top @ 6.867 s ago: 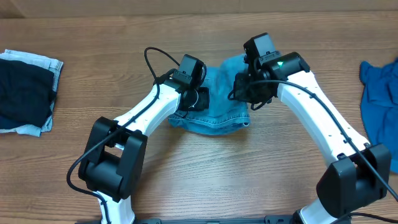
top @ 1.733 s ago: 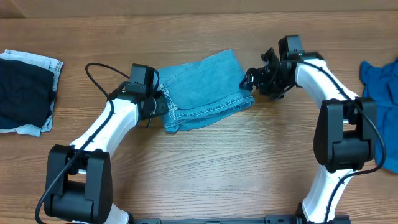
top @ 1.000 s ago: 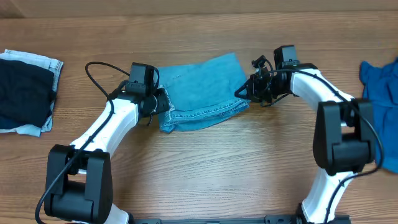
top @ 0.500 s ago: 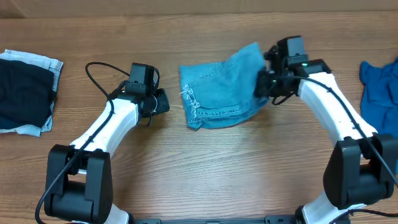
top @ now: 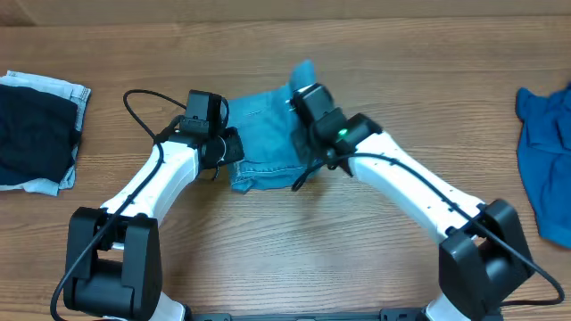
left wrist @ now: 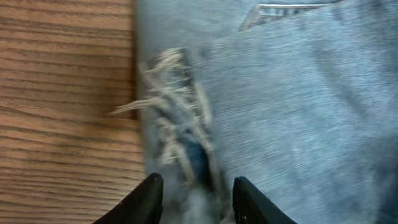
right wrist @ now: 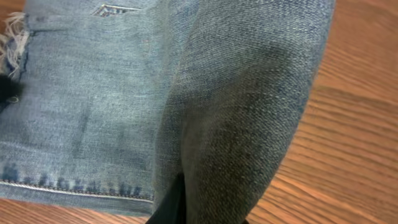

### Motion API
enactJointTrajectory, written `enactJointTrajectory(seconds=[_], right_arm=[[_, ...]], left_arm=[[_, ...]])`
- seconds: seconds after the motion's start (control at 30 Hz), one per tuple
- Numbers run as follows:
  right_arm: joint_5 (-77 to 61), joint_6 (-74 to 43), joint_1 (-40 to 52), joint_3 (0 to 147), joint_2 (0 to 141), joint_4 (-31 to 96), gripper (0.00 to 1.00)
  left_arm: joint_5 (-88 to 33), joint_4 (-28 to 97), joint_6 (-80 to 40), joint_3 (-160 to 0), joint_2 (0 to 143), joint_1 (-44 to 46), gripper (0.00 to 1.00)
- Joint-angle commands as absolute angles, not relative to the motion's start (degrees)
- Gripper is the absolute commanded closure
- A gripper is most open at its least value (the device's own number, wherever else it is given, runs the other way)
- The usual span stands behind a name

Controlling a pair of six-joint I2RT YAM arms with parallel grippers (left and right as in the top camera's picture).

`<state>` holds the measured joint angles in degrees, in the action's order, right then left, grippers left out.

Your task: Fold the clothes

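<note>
Now the light-blue jeans [top: 263, 134] lie folded over in the middle of the wooden table [top: 285, 259], between the two arms. The left side of the jeans has a frayed edge [left wrist: 177, 118] with loose white threads. The left fingers [top: 234, 148] sit right at that edge. From the left wrist camera you can see both black tips with a gap between them, and the frayed edge lies in that gap. The tips stand a little apart and do not look like they squeeze the cloth.

The right arm [top: 419, 192] reaches over from the other side, and its wrist is on top of the jeans. The right fingers [right wrist: 186, 208] are closed tight on a fold of the jeans. That fold [right wrist: 249, 106] rises from the fingers like a thick flap, and its cloth looks darker than the flat part beside it. The flat part shows a stitched hem [right wrist: 74, 190] along its low edge. From above, one corner [top: 304, 71] of the jeans pokes out past the right wrist toward the far side of the table.

Far off at the left end of the table a dark navy piece [top: 36, 134] lies on a pale cloth [top: 67, 89]. At the right end lies a bright blue denim piece [top: 542, 134], partly out of the picture. Both are well apart from the jeans.
</note>
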<state>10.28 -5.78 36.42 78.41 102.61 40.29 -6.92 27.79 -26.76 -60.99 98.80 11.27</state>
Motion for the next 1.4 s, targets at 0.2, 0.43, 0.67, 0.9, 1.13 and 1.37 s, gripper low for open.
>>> enactJointTrajectory(seconds=[0.2, 0.43, 0.67, 0.9, 1.13, 1.37], right_arm=[[12.8, -4.0, 44.4, 83.7, 100.8, 39.1, 0.96], [12.7, -2.5, 47.2, 85.1, 100.8, 39.5, 0.96], [15.0, -2.5, 47.2, 86.4, 99.4, 41.5, 0.96], [15.4, -1.3, 47.2, 90.1, 92.4, 46.4, 0.96], [11.0, -1.5, 47.2, 90.1, 92.4, 48.6, 0.96], [9.3, -3.2, 47.2, 90.1, 94.0, 50.7, 0.96]], left_arm=[[-7.5, 27.8, -25.9, -60.6, 99.3, 12.9, 0.60], [-7.3, 27.6, -25.9, -60.6, 99.3, 13.5, 0.60], [-7.5, 27.8, -25.9, -60.6, 99.3, 13.5, 0.60], [-11.4, 21.2, -29.0, -60.6, 99.4, 15.4, 0.64], [-13.4, 11.6, -38.5, -60.6, 106.1, 22.4, 0.70], [-17.0, 9.6, -38.7, -60.8, 110.1, 23.4, 0.69]])
